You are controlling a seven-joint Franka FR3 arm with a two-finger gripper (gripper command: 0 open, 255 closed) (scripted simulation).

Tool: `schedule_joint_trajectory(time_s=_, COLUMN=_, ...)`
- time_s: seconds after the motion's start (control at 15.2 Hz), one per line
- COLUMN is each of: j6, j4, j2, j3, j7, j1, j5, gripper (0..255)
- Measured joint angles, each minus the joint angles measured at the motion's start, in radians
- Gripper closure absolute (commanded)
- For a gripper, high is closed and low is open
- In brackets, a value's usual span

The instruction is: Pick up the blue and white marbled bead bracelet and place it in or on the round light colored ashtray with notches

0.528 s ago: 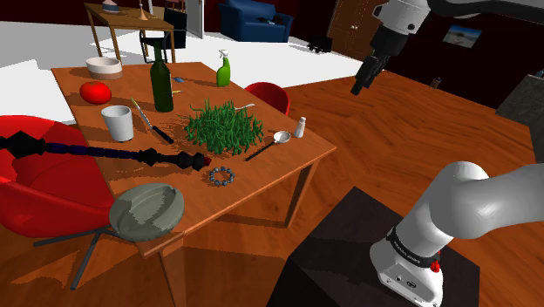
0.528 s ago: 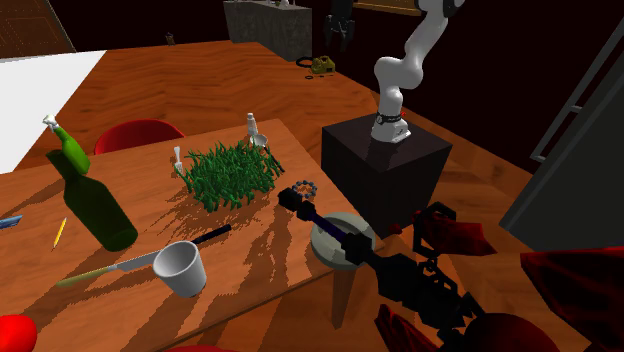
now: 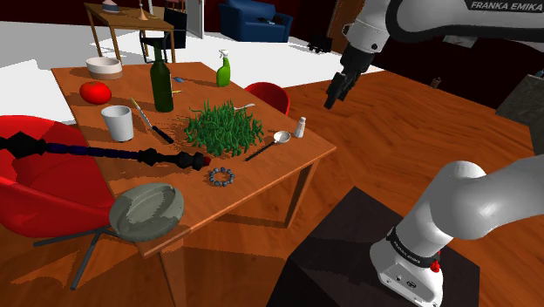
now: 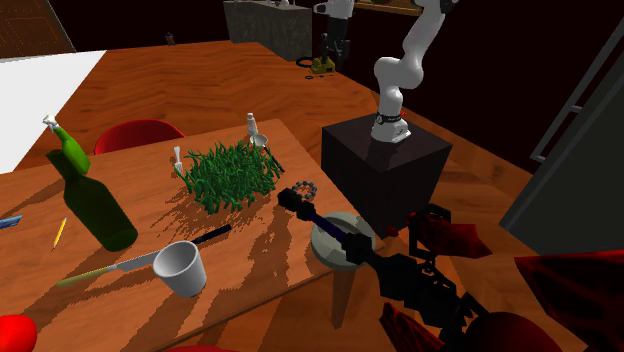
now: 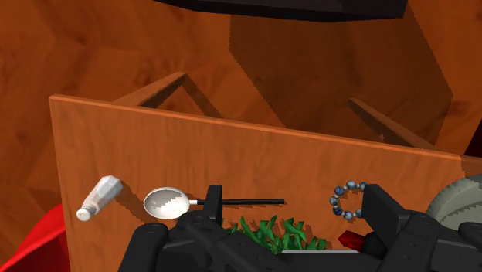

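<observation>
The bracelet [image 3: 221, 176] is a small ring of blue and white beads lying flat near the table's front edge, also seen as the bracelet [image 4: 304, 187] and the bracelet [image 5: 347, 201]. The ashtray [image 3: 146, 212] is a round grey-green dish on the table corner, to the shoulder view's left of the bracelet; a dark rod lies beside the ashtray [image 4: 340, 238]. My gripper [image 3: 330, 102] hangs open and empty, high in the air off the table's side, well to the shoulder view's upper right of the bracelet. In the wrist view the gripper [image 5: 296, 202] has its fingers apart.
A grass tuft [image 3: 224, 126], a spoon [image 3: 277, 139] and a salt shaker [image 3: 300, 127] lie between gripper and bracelet. A long dark ornate rod [image 3: 105, 155] ends beside the bracelet. Dark bottle [image 3: 161, 85], white cup [image 3: 118, 122], red chairs [image 3: 266, 92] around.
The arm has swung toward the shoulder view's left and lower, bringing the gripper closer to the table. Nothing on the table has moved.
</observation>
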Motion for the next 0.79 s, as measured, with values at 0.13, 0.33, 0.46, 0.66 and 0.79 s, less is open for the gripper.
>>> schedule_joint_trajectory(time_s=0.13, j6=0.053, j4=-0.003, j2=0.055, j3=0.018, j7=0.020, j1=0.008, j5=0.008, gripper=0)
schedule_joint_trajectory(time_s=0.33, j6=0.139, j4=-0.020, j2=0.130, j3=0.044, j7=0.050, j1=0.020, j5=0.017, gripper=0)
schedule_joint_trajectory(time_s=0.46, j6=0.189, j4=-0.014, j2=0.191, j3=0.066, j7=0.076, j1=0.029, j5=0.022, gripper=0)
schedule_joint_trajectory(time_s=0.66, j6=0.259, j4=0.002, j2=0.284, j3=0.094, j7=0.109, j1=0.039, j5=0.023, gripper=0)
schedule_joint_trajectory(time_s=0.79, j6=0.308, j4=0.008, j2=0.344, j3=0.113, j7=0.133, j1=0.045, j5=0.021, gripper=0)
